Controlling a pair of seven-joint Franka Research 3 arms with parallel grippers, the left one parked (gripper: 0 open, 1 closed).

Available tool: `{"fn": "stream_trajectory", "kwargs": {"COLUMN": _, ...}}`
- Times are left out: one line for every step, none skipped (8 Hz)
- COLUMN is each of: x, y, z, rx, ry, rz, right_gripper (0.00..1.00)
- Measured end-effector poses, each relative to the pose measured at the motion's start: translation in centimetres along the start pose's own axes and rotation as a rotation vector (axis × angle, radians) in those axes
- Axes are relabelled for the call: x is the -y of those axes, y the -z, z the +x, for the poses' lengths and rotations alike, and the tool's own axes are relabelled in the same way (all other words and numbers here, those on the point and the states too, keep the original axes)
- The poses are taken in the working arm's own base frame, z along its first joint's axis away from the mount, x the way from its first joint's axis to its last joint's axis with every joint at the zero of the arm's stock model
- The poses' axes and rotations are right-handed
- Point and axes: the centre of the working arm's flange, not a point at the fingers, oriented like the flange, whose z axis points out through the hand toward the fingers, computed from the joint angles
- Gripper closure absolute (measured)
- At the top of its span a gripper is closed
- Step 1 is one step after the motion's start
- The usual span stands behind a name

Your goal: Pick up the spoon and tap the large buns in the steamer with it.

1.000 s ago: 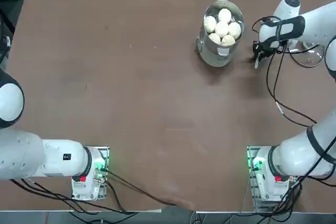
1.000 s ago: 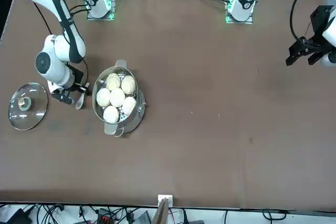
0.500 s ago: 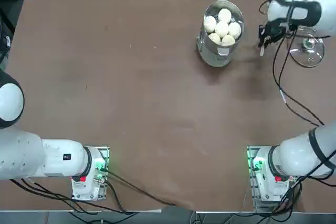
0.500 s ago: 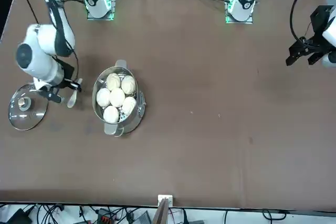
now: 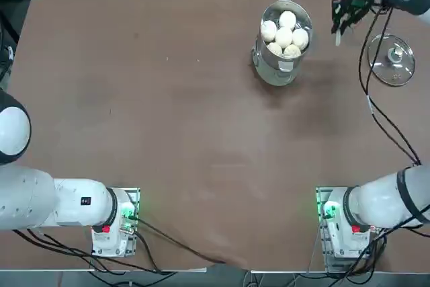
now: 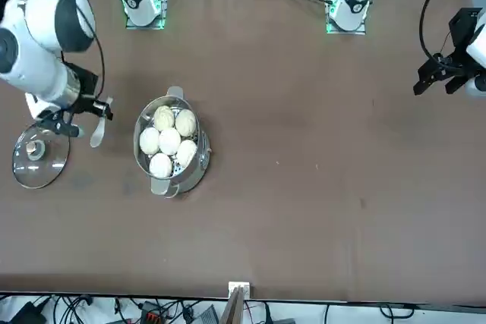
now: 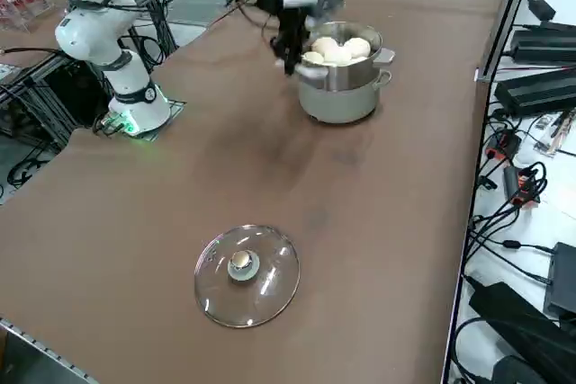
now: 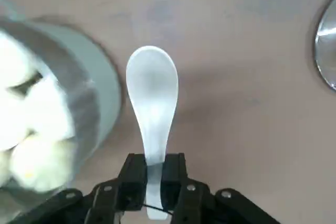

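My right gripper (image 8: 152,179) is shut on the handle of the white spoon (image 8: 152,93), whose bowl points away from the fingers. The gripper (image 6: 89,109) hangs raised above the table with the spoon (image 6: 97,133) beneath it, between the steamer (image 6: 199,163) and the glass lid. The steamer (image 5: 277,72) is a shiny metal pot holding several large buns (image 5: 285,35), round and white. In the wrist view the steamer wall (image 8: 102,98) and buns (image 8: 23,103) are beside the spoon, not touching it. From the right side the gripper (image 7: 289,42) is next to the steamer (image 7: 342,96).
The clear glass lid (image 5: 394,58) with its knob lies flat on the brown table on my right of the steamer, and shows as lid (image 7: 247,274) and lid (image 6: 36,154). Cables trail from the right arm over the table.
My right gripper has risen from near the table with the spoon held in it, staying beside the steamer. Steamer, buns and lid have not moved.
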Motion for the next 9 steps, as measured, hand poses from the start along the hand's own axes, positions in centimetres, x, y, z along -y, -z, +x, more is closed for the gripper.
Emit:
{"fn": "stream_trajectory", "kwargs": {"x": 3.0, "y": 0.9, "z": -1.0, "rx": -0.011, "ry": 0.049, "rz": -0.001, "right_gripper": 0.83}}
{"fn": "stream_trajectory", "kwargs": {"x": 5.8, "y": 1.2, "z": -2.0, "rx": -0.019, "ry": 0.075, "rz": -0.003, "right_gripper": 0.83}}
{"fn": "stream_trajectory", "kwargs": {"x": 8.1, "y": 1.3, "z": -2.9, "rx": -0.024, "ry": 0.083, "rz": -0.001, "right_gripper": 0.83}}
{"fn": "stream_trajectory", "kwargs": {"x": 10.0, "y": 1.4, "z": -3.5, "rx": -0.026, "ry": 0.083, "rz": 0.012, "right_gripper": 0.83}}
{"fn": "stream_trajectory", "kwargs": {"x": 11.6, "y": 1.5, "z": -3.7, "rx": -0.023, "ry": 0.078, "rz": 0.029, "right_gripper": 0.83}}
{"fn": "stream_trajectory", "kwargs": {"x": 13.1, "y": 1.1, "z": -3.9, "rx": -0.016, "ry": 0.070, "rz": 0.035, "right_gripper": 0.83}}
{"fn": "stream_trajectory", "kwargs": {"x": 14.5, "y": 0.1, "z": -4.0, "rx": 0.001, "ry": 0.066, "rz": 0.029, "right_gripper": 0.83}}
{"fn": "stream_trajectory", "kwargs": {"x": 15.4, "y": -1.4, "z": -3.9, "rx": 0.024, "ry": 0.064, "rz": 0.024, "right_gripper": 0.83}}
{"fn": "stream_trajectory", "kwargs": {"x": 16.0, "y": -2.9, "z": -3.6, "rx": 0.040, "ry": 0.063, "rz": 0.023, "right_gripper": 0.83}}
